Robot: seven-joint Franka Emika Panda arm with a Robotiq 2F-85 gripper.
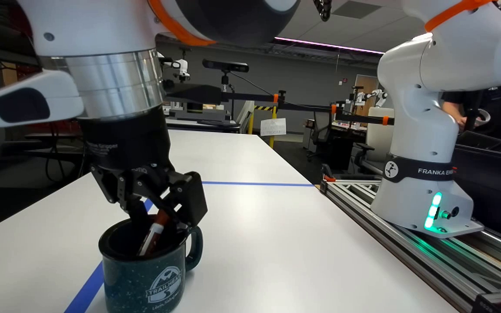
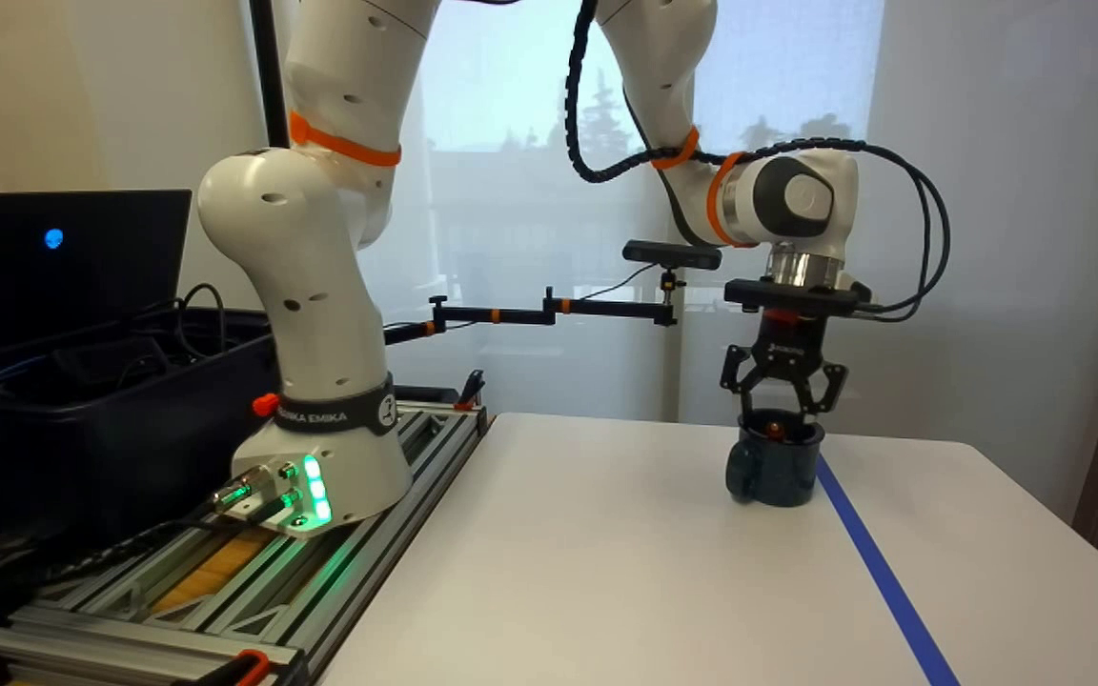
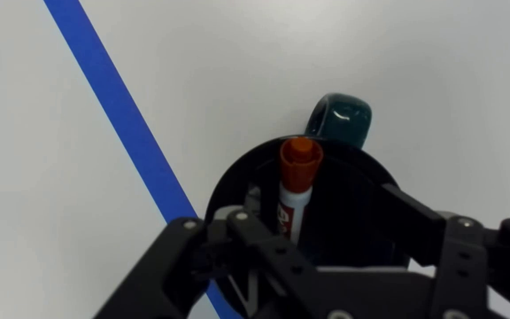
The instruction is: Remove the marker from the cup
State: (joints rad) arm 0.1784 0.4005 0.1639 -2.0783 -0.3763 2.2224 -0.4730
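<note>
The cup is a dark teal mug standing upright on the table, seen in both exterior views (image 1: 141,284) (image 2: 785,476); its handle shows in the wrist view (image 3: 348,117). The marker leans inside the cup, its red end up near the rim and its whitish section below, in the wrist view (image 3: 297,186) and the exterior views (image 1: 155,232) (image 2: 775,432). Its lower end is hidden. My gripper (image 1: 165,215) points down at the cup's mouth, fingers apart on either side of the marker, in both exterior views (image 2: 778,416) and the wrist view (image 3: 321,199). I see no finger pressing on the marker.
Blue tape (image 2: 878,562) runs along the white table (image 2: 606,553) beside the cup. The arm's base (image 1: 424,195) stands on a metal rail frame (image 1: 389,248) at the table's edge. A camera on a boom (image 2: 671,255) hangs beyond the table.
</note>
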